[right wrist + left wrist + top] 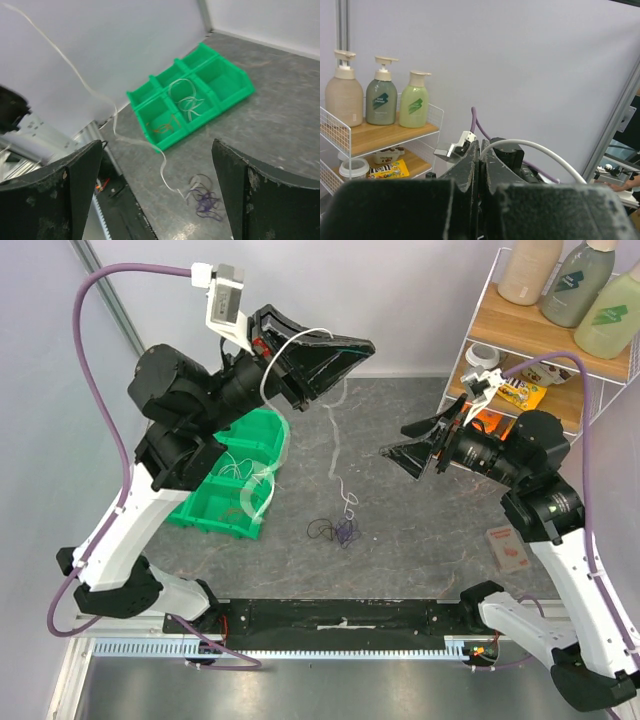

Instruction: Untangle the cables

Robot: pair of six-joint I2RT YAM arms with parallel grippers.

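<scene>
Cables: one loose clump (343,531) of thin purple, dark and white strands, lying on the desk (430,550) just below centre of the overhead view, right of the green bin (222,517).

Item, white strand (163,167): its long axis runs near-vertical in the overhead view, from top centre down into the clump. In the right wrist view it crosses from the upper left corner to the clump at bottom centre. It looks slack rather than taut, kinking beside the bin.

Item, left gripper (360,345): raised at top centre of the overhead view, its jaws pressed fully together. The left wrist view shows the white strand arching out from between them, so I list it as pinched there.

Item, right gripper (395,438): right of centre in the overhead view, tips pointing left toward the hanging strand. Its jaws are spread wide and have hold of nothing. In its own wrist view the clump sits low in the gap between the two fingers, below and ahead of them.

Item, bin contents: white loops in the middle compartment, reddish strands in the one beside it, both well apart from the clump.

Assessment: I judge the right arm the nearer and the only free one. The clump lies below and to the left of its jaws.
</scene>
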